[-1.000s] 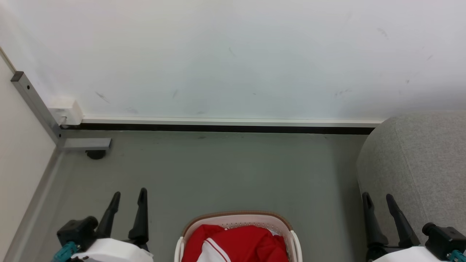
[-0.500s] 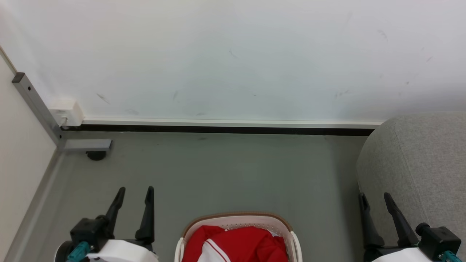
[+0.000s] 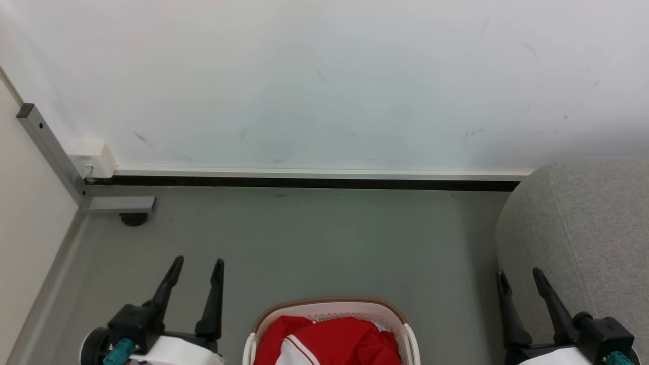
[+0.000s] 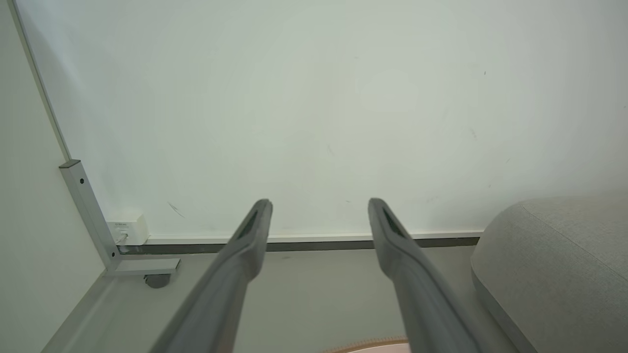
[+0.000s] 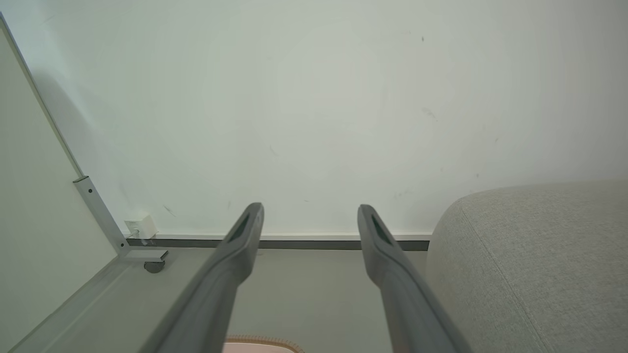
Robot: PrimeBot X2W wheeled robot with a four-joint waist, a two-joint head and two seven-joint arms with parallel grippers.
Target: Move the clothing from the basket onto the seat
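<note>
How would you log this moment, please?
left tool: open, empty | right tool: open, empty | clothing: in basket | seat: right of basket

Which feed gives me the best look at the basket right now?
Head view: the basket sits bottom centre, far rim and perforated wall clear, red clothing inside. Both wrist views catch a thin sliver of its rim at their bottom edge.

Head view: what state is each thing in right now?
basket: on the floor, clothing inside.
clothing: crumpled in the basket, untouched.
seat: no clothing on the visible part.
left gripper: open, empty.
right gripper: open, empty.
</note>
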